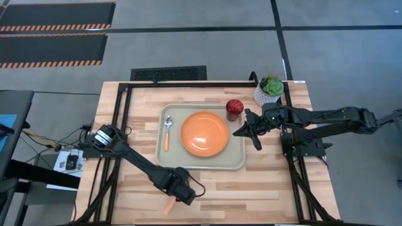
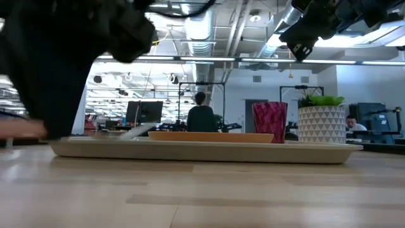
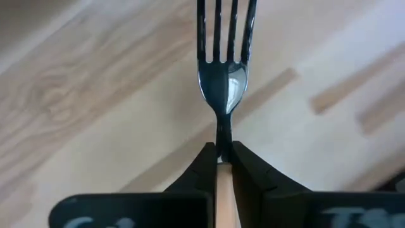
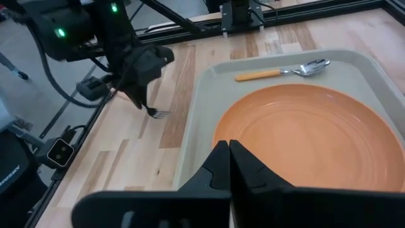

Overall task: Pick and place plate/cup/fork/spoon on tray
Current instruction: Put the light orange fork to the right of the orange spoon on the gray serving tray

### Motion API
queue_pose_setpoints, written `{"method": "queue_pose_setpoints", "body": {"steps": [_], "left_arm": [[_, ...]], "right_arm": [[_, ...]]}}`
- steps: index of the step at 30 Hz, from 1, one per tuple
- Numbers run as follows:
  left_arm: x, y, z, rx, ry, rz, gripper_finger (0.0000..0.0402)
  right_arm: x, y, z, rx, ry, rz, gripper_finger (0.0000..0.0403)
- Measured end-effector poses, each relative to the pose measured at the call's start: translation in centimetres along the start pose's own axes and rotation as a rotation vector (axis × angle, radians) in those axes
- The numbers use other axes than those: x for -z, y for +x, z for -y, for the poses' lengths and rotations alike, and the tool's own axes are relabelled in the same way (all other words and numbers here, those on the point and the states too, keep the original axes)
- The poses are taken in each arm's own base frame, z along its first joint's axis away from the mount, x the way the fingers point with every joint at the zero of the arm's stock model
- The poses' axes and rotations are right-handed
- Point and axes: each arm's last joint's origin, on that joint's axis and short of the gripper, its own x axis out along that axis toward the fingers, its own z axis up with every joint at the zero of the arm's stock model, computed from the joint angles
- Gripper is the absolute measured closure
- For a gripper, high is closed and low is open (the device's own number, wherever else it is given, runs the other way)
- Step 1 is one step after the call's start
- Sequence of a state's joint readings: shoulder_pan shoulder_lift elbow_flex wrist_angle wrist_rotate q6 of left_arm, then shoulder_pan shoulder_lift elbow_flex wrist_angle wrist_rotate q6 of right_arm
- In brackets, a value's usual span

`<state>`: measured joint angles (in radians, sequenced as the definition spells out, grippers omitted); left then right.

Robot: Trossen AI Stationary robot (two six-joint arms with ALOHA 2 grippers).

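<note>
The left gripper (image 3: pixel 219 155) is standing clamped on the fork (image 3: pixel 223 69), its two fingers pinching the neck just where the orange handle meets the metal, with the tines projecting forward over bare wood. In the high view this gripper (image 1: pixel 180 191) is sitting at the near edge of the table (image 1: pixel 264 188), outside the tray (image 1: pixel 237 164), and the handle end is showing just beside it. In the right wrist view the fork (image 4: pixel 158 113) is held roughly level close to the wood; whether it is touching the surface cannot be told.

The right gripper (image 4: pixel 229 166) is waiting with fingers pressed together, holding nothing, raised over the tray's right side near the plate (image 1: pixel 204 134).

Placed items: the plate is lying centred in the tray, the spoon (image 1: pixel 167 130) is lying along the tray's left strip, and the cup (image 1: pixel 234 108) is standing at the far right corner. The fork is judged the only item outstanding.

Recommendations for the step in hand:
- The grip is narrow and near the neck, so the fork may pivot; lifting gently is advised.
- Clear the raised rim fully before crossing.
- Aim for the free strip beside the spoon, avoiding contact with the spoon or the plate edge.
- Lower until the fork is resting flat before releasing.
</note>
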<state>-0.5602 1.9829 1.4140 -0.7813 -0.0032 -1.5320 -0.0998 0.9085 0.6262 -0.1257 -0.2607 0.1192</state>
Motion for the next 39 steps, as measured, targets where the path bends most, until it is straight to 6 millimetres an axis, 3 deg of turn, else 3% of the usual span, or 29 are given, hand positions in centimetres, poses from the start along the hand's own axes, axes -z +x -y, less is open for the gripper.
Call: {"method": "queue_pose_setpoints", "body": {"steps": [6,11,15,20,25,28,39], "left_arm": [[-0.2,-3.2,-0.2,0.058,-0.08,0.053,0.0394],[-1.4,-6.7,-1.8,0.037,-0.188,0.114,0.0394],[-4.5,-8.8,-3.8,-0.038,-0.267,0.148,0.0394],[-10.1,-9.9,-6.4,-0.129,-0.267,0.173,0.0394],[-15.9,-10.2,-9.5,-0.174,-0.259,0.199,0.0394],[-17.8,-9.3,-11.4,-0.199,-0.253,0.193,0.0394],[-18.4,-5.9,-15.9,-0.052,-0.351,0.251,0.0395]], "right_arm": [[0.0,0.0,0.0,0.0,0.0,0.0,0.0397],[0.0,0.0,0.0,-0.001,0.0,0.0,0.0397],[0.0,0.0,0.0,-0.001,0.001,0.0,0.0397],[0.0,0.0,0.0,0.0,0.004,0.0,0.0397],[0.0,0.0,0.0,0.0,0.006,0.0,0.0397],[0.0,0.0,0.0,0.001,0.011,0.0,0.0397],[0.0,0.0,0.1,0.037,0.017,0.008,0.0397]]}}
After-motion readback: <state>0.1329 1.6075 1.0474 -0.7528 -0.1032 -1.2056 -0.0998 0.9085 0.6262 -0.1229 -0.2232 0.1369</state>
